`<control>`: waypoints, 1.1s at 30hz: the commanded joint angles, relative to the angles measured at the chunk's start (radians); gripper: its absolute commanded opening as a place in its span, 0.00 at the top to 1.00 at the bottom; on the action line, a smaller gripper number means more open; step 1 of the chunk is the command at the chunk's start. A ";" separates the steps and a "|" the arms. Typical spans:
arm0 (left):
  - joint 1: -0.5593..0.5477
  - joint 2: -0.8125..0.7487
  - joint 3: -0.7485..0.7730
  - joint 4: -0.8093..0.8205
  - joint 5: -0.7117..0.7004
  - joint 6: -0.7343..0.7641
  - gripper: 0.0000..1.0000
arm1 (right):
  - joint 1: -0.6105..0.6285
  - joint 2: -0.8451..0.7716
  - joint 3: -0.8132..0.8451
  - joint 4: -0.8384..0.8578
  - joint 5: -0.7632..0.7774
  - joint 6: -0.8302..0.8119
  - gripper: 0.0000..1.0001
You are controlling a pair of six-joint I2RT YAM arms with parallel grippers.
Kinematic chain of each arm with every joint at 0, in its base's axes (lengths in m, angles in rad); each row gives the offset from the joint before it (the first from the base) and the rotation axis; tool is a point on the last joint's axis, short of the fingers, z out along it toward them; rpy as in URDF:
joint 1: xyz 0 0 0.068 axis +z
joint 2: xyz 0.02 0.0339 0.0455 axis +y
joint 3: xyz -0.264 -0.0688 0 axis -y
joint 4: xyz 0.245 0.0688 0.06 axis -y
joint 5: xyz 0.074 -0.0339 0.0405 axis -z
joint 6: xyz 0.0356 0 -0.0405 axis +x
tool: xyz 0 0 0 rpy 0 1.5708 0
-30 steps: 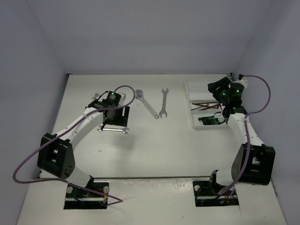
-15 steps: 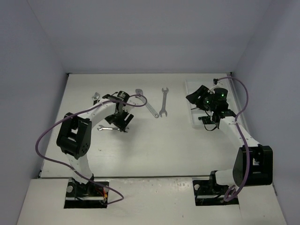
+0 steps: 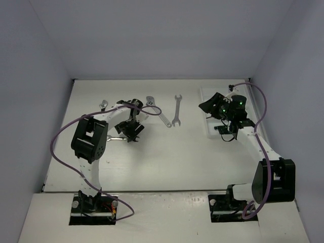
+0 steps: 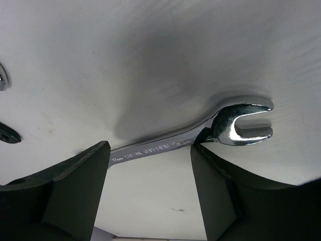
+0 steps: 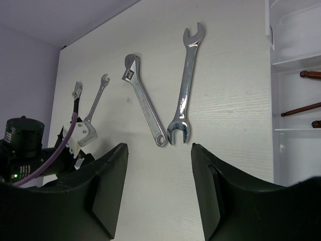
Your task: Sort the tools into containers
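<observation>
Logging the rig from the top view: the white table (image 3: 167,162) carries everything.

The left arm (image 3: 91,139) is folded back on itself, with its wrist low over the left half of the table. The right arm (image 3: 263,152) reaches far, and its wrist is at the left edge of the tray (image 5: 296,63).

The tray sits at the far right. The right wrist view shows its dividers.

- Left pincer (image 3: 130,130): wide open in its wrist view, both fingers over the near wrench (image 4: 241,125), spaced along its length. That wrench lies flat on the table. Its shank spans the gap between the fingers and its open-end head pokes out past one of them. I cannot tell whether the fingers touch it.
- Right pincer (image 5: 159,150): also wide, holding nothing. It looks out over the middle of the table.

Tools, all loose on the table unless noted:

- The long open-end wrench (image 5: 184,85) lies left of the tray, running far to near.
- The adjustable wrench (image 5: 145,108) is just left of it. It is angled so their near ends almost meet.
- The small open-end wrench (image 5: 98,98) is further left.
- The small adjustable wrench (image 5: 76,91) is beside that, leftmost of all.
- The brown hex keys (image 5: 301,108) lie in the middle compartment of the tray.
</observation>
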 commanded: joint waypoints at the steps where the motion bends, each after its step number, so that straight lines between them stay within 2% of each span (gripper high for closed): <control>1: 0.009 0.056 0.079 0.036 0.051 -0.011 0.40 | 0.010 -0.013 0.020 0.054 -0.029 -0.012 0.50; 4: 0.015 0.099 0.119 0.041 0.127 -0.053 0.49 | 0.010 -0.016 0.020 0.054 -0.028 -0.014 0.50; 7: 0.024 0.141 0.162 0.054 0.239 -0.144 0.64 | 0.009 -0.019 0.015 0.054 -0.023 -0.017 0.50; 17: 0.023 0.219 0.321 0.187 0.422 -0.552 0.80 | 0.011 -0.020 0.005 0.055 -0.010 -0.013 0.50; 21: 0.023 0.215 0.331 0.198 0.393 -0.601 0.79 | 0.016 -0.019 0.009 0.054 -0.009 -0.014 0.50; 22: 0.021 0.210 0.319 0.198 0.378 -0.588 0.71 | 0.020 -0.022 0.008 0.054 -0.009 -0.014 0.50; 24: 0.016 0.184 0.296 0.189 0.354 -0.561 0.64 | 0.022 -0.024 0.002 0.055 -0.006 -0.012 0.50; 33: -0.065 0.175 0.241 0.119 0.155 -0.494 0.62 | 0.038 -0.025 -0.018 0.055 0.006 -0.001 0.49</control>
